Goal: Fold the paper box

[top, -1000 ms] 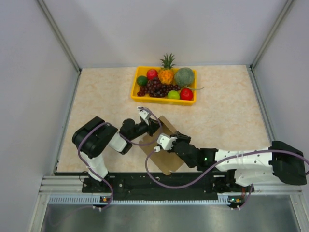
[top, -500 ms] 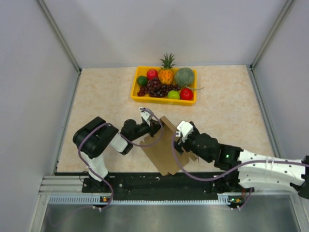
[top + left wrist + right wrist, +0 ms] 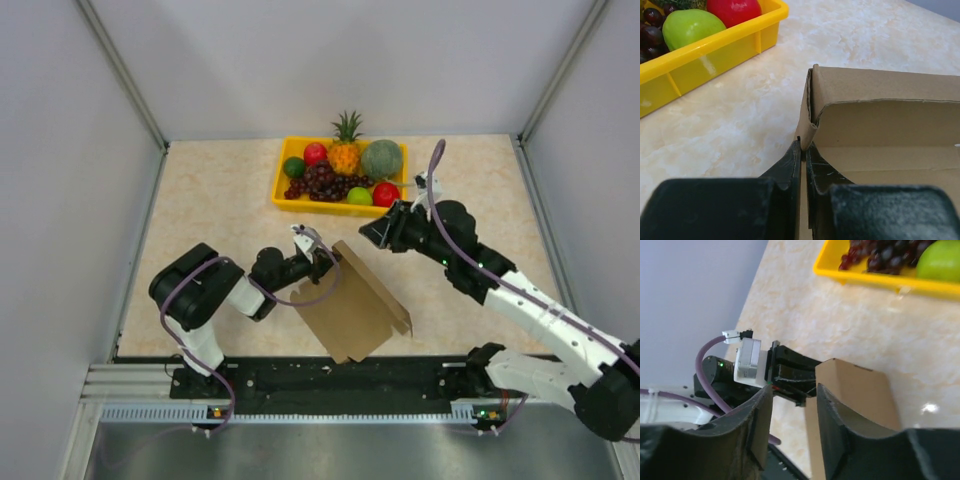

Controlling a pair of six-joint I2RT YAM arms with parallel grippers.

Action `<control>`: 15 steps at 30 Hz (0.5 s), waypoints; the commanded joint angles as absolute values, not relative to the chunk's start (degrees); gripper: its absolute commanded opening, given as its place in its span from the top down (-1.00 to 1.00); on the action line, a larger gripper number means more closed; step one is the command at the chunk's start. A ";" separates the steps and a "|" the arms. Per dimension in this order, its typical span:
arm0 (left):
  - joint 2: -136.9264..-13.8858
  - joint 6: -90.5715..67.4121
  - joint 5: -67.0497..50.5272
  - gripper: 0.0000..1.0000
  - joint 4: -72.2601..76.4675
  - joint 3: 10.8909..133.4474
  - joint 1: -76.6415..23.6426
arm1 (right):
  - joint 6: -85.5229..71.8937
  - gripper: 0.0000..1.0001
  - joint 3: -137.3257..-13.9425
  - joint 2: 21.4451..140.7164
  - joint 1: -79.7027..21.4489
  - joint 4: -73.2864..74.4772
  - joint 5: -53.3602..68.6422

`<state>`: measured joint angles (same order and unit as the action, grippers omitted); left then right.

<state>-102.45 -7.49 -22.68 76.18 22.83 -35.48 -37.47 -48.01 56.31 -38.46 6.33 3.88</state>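
Observation:
The paper box [image 3: 355, 305] is a brown cardboard carton, partly folded, near the table's front edge. My left gripper [image 3: 322, 260] is shut on its left corner; in the left wrist view the fingertips [image 3: 796, 150] pinch the cardboard wall [image 3: 880, 107]. My right gripper [image 3: 372, 233] is open and empty, raised above the table, right of and behind the box. In the right wrist view the box [image 3: 857, 390] and the left gripper [image 3: 790, 372] show between and beyond its fingers [image 3: 832, 415].
A yellow plastic tray [image 3: 335, 205] of fruit stands at the back centre; its corner also shows in the left wrist view [image 3: 715, 55] and the right wrist view [image 3: 875, 280]. Grey walls enclose the table on three sides.
My right gripper has left the box, rising and moving back toward the tray. The left gripper has kept its hold; the box's right side now lies exposed.

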 commanded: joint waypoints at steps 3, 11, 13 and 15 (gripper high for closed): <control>-99.14 -5.01 -24.26 1.00 86.40 22.50 -36.21 | -50.70 0.57 -48.00 67.84 -36.65 -8.06 20.29; -97.47 -2.11 -23.12 1.00 80.78 23.47 -36.56 | -56.33 0.95 -44.22 78.65 -35.25 -25.29 26.10; -97.12 -1.59 -22.85 1.00 78.49 24.08 -36.56 | -55.73 0.97 -43.07 80.41 -34.89 -27.16 25.67; -96.94 -1.41 -22.59 1.00 76.91 24.34 -36.74 | -55.46 0.98 -41.76 81.03 -34.46 -28.64 25.23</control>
<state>-99.37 -3.16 -22.85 75.37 22.85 -36.27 -53.82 -43.81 79.42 -35.79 -19.18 23.68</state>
